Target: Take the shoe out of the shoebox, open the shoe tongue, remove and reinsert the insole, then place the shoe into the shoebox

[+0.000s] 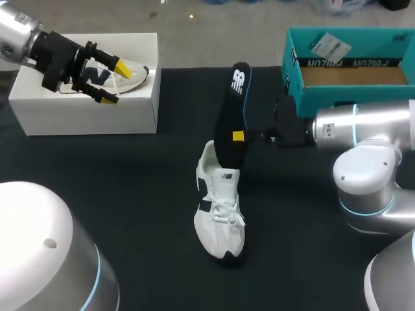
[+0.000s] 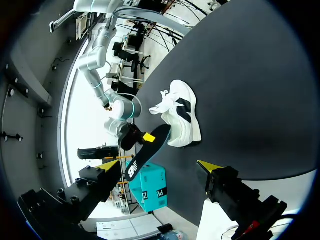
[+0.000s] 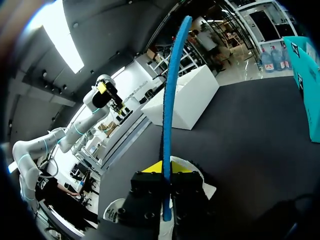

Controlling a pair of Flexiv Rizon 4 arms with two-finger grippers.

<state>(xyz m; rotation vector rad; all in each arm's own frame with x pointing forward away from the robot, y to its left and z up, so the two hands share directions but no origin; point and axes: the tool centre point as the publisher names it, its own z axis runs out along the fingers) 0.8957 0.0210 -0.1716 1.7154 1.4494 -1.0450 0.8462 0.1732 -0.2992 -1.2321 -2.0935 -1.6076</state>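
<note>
A white shoe stands upright on the black table mat, toe toward the front edge. My right gripper is shut on a black insole with a blue edge, held upright with its lower end over the shoe's heel opening. In the right wrist view the insole's blue edge rises from between the fingers of my right gripper, above the shoe. My left gripper hangs open and empty over the white box at the far left. The left wrist view shows the shoe and the insole far ahead of my left gripper.
A teal shoebox stands open at the back right, behind my right arm. A white box with a shoe in it sits at the back left. The mat around the shoe is bare.
</note>
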